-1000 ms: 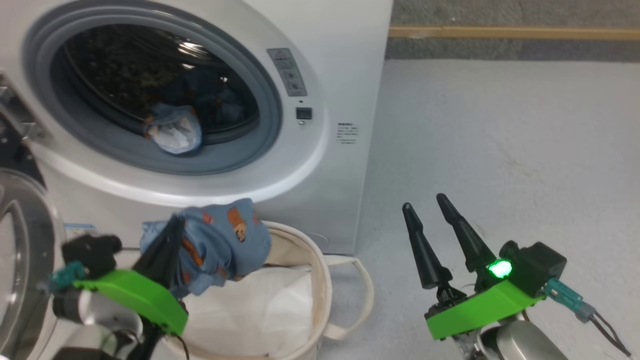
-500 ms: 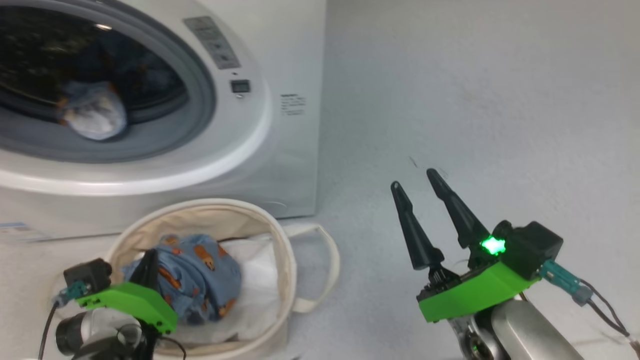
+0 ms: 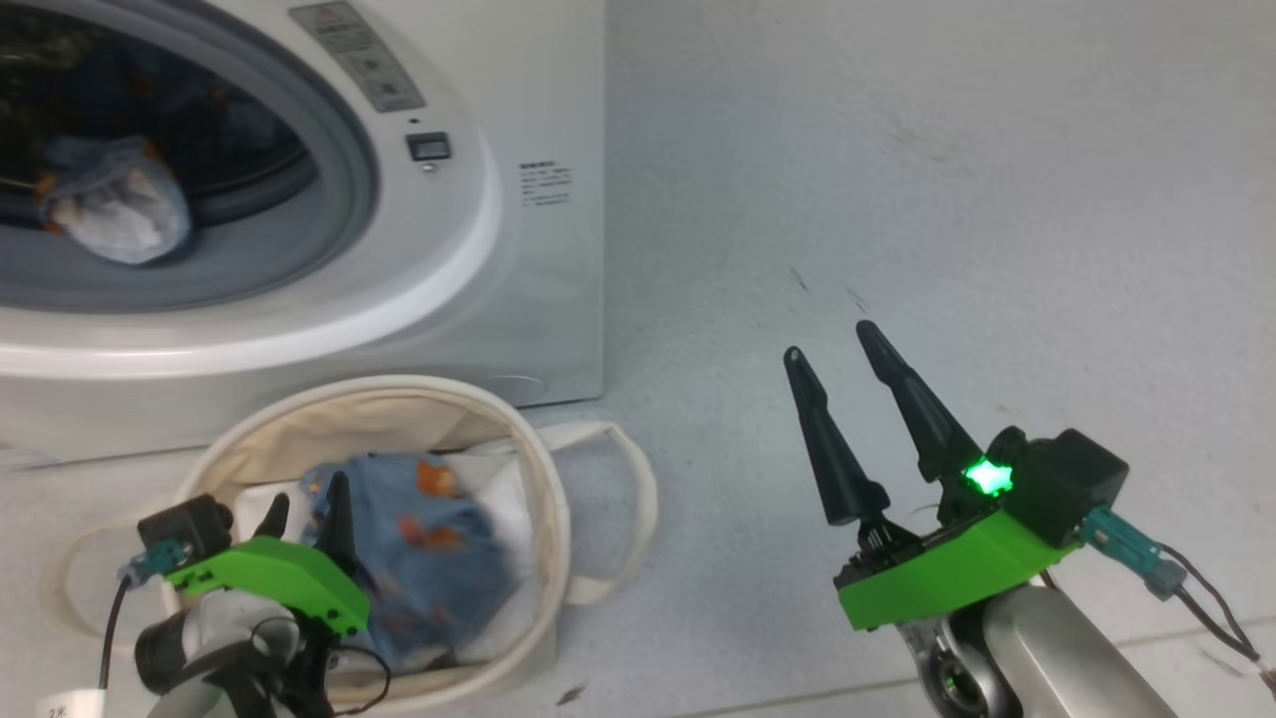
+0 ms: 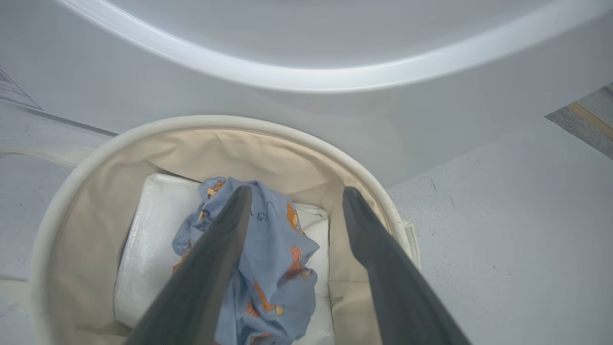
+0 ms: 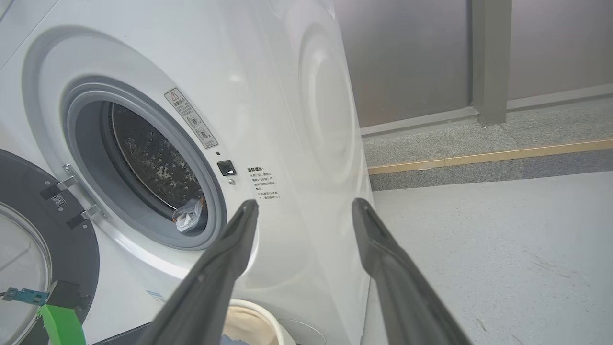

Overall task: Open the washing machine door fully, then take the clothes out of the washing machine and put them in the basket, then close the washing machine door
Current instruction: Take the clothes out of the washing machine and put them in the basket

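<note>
The white washing machine [image 3: 518, 299] fills the upper left, and its door [image 5: 28, 230] hangs open at the left. One of the clothes [image 3: 110, 214] lies in the drum mouth on the grey gasket. Below the machine stands the cream basket [image 3: 558, 519]. A light blue garment with orange bears [image 3: 429, 558] lies inside it on the white lining [image 4: 143, 230]. My left gripper [image 3: 304, 514] hangs open over the basket, with the garment [image 4: 268, 258] lying loose under and beside one finger. My right gripper [image 3: 829, 342] stands open over the bare floor, holding nothing.
Grey floor [image 3: 897, 199] spreads to the right of the machine. The basket's loop handle [image 3: 628, 499] sticks out toward it. A raised kerb with a yellow strip [image 5: 479, 158] and a dark wall run behind.
The head camera has tilted down and to the right. My left gripper lowered the blue garment into the basket and opened, letting it go. The right gripper stayed open.
</note>
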Available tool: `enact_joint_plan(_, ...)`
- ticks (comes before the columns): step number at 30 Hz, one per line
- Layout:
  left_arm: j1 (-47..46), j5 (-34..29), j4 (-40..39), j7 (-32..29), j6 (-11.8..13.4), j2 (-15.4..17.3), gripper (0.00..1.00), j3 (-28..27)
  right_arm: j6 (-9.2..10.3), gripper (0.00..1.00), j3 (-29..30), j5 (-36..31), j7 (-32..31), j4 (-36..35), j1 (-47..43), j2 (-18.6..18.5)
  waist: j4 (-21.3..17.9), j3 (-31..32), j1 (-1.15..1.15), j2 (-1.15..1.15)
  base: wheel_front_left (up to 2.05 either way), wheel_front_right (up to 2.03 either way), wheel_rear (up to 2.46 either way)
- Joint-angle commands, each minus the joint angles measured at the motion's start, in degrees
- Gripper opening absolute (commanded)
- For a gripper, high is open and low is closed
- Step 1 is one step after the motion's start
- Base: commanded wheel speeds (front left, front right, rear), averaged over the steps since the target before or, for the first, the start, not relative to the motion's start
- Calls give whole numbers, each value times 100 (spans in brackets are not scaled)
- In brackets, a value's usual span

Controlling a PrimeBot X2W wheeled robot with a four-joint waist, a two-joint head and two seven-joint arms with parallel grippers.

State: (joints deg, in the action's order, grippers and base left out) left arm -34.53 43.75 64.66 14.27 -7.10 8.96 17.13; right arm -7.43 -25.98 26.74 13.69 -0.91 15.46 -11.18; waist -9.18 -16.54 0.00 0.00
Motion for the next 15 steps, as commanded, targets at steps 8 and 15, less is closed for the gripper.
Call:
enact_joint_plan(8, 372, -556, -1345, 72, -36, 166, 100, -196, -6, 100, -161, 111, -2, 15, 42, -53, 602, 503, 0, 0, 0, 0, 0)
enact_joint_plan(15, 947, -726, -2592, 73, -37, 198, 100, -261, -6, 100, -160, 190, 25, 238, -88, -77, 1005, 887, 0, 0, 0, 0, 0)
